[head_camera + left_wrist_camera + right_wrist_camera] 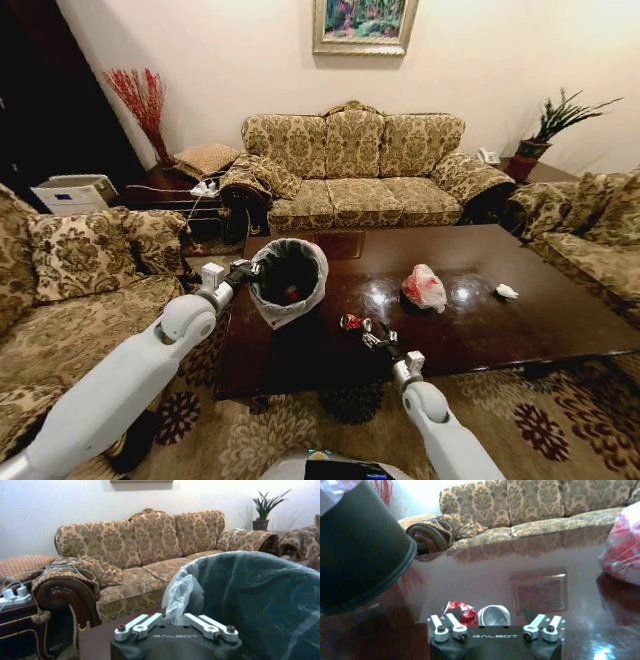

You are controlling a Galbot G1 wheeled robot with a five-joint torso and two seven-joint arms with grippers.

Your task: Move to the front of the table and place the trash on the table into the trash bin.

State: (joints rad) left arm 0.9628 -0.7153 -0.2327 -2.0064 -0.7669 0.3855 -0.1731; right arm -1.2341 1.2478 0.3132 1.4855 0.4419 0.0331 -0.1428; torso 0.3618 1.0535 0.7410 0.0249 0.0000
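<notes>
Crumpled red-white can (479, 615) between right tool's (492, 620) fingers

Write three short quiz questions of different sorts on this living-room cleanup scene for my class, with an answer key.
1. True or false: the left gripper holds the trash bin tilted, by its rim and liner.
2. Which item lies just ahead of the right gripper? A. small white paper wad B. drink can C. pink-white plastic bag bundle
3. Fill in: the bag bundle rests on the ____.

Key: 1 true; 2 B; 3 table.
</notes>
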